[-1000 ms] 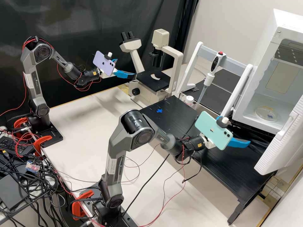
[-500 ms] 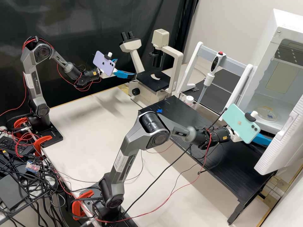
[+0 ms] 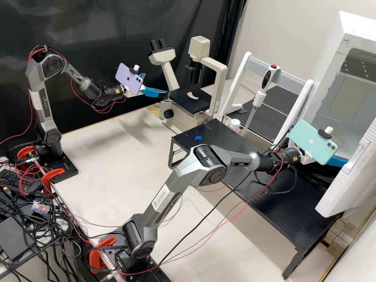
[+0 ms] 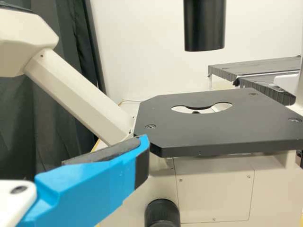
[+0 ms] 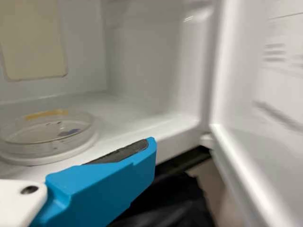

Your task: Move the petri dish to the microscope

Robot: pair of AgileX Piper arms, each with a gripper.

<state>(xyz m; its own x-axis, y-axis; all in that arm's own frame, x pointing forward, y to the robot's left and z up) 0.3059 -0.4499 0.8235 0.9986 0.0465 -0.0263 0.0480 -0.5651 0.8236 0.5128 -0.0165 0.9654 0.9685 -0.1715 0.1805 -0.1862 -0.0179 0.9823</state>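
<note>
My right gripper is at the mouth of the white chamber, partly behind its phone and the door. The clear petri dish lies on the chamber floor, mostly hidden by that phone. In the right wrist view the dish is apart from the right gripper, which stands open with its dark pad bare. The left gripper is open and empty beside the microscope. In the left wrist view, the left gripper is close to the edge of the black microscope stage.
The chamber's open door stands just beyond the right gripper. A black raised platform with a blue cross runs below the right forearm. A pipette hangs on a white frame behind, near a small white-capped bottle.
My right arm has stretched toward the chamber, its gripper going right and a little up in the high view, now covering much of the dish. The left arm has stayed still.
</note>
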